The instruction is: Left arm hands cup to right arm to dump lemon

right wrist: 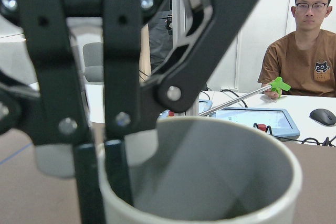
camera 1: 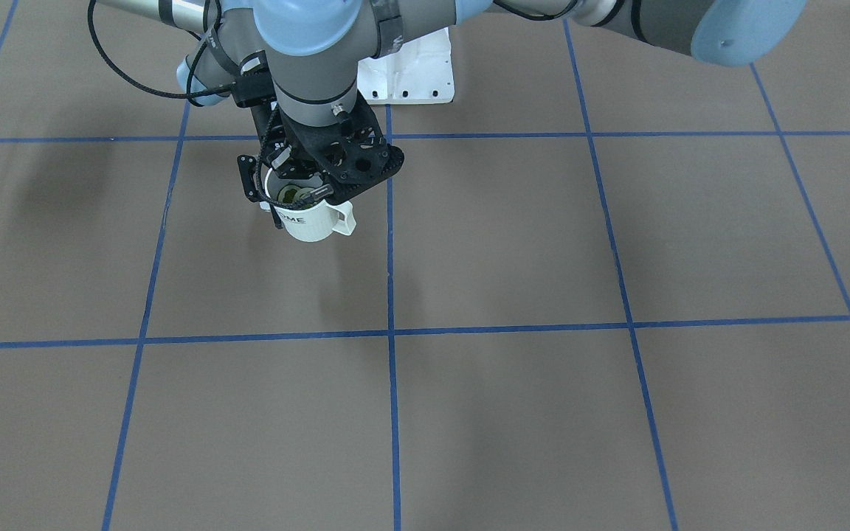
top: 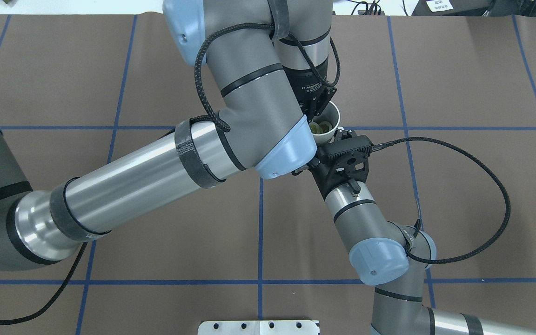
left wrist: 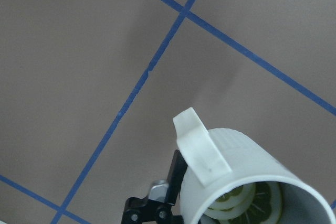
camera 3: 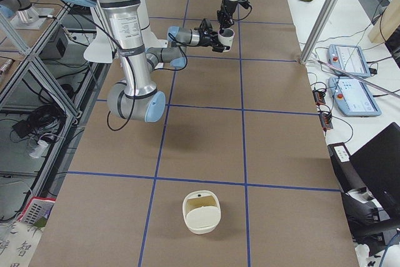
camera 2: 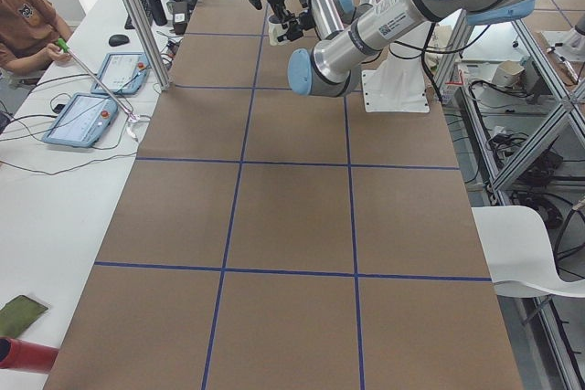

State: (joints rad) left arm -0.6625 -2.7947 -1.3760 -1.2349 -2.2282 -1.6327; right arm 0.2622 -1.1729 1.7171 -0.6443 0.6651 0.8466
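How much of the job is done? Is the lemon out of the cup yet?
Not yet. Done: the left gripper holds the cup up off the table, pinching its rim. In hand: the right gripper is close against the cup's side for the hand-over; it has yet to close. Left to do: the left gripper lets go and the right gripper tips the cup. The lemon lies inside.

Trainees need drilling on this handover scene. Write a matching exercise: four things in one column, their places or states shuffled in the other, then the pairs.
1 cup
2 lemon slices
3 white basket
4 left hand

A inside the cup
B standing alone on the table, far from the cup
C pinching the cup's rim
D held up above the table

Pairs: 1-D, 2-A, 3-B, 4-C
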